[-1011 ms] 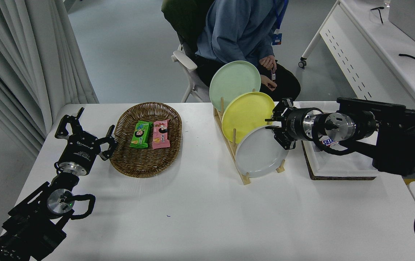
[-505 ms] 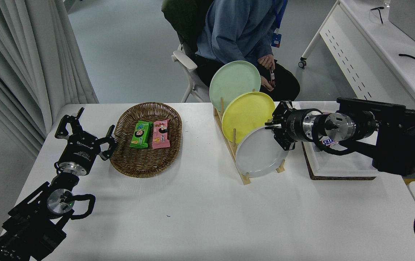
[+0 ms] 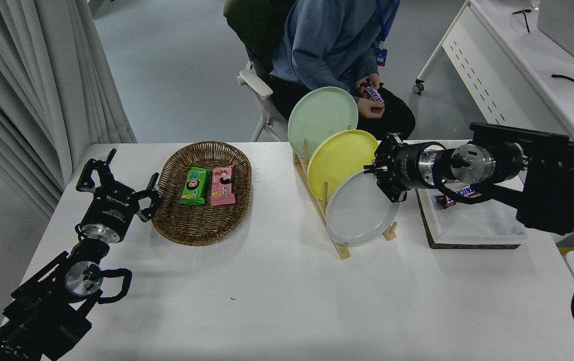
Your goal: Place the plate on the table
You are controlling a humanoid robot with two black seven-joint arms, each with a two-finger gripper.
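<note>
— What do we have at the left side?

— We see the left claw (image 3: 116, 176) parked over the far-left part of the table (image 3: 277, 301), its fingers spread wide and holding nothing. Just beside it sits a wicker basket (image 3: 201, 228) with a green snack packet (image 3: 194, 186) and a pink snack packet (image 3: 223, 185) lying side by side in it.

— And past the middle?

— We find a wooden rack (image 3: 339, 245) carrying three plates on edge, leaning back: a mint-green plate (image 3: 317, 118) at the far end, a yellow plate (image 3: 339, 158) in the middle, and the plate (image 3: 360, 213), pale grey-white, nearest to us. It stands in the rack's front slot, not flat on the table.

— Where is the right claw?

— We see the right claw (image 3: 383, 173) at the plate's upper right rim, its fingers narrow and closed on that edge. Behind the rack a person (image 3: 327, 45) sits holding a candy bar (image 3: 373, 94). Under the right arm lies a white tray (image 3: 467, 225) with another candy bar (image 3: 460, 194) in it.
</note>
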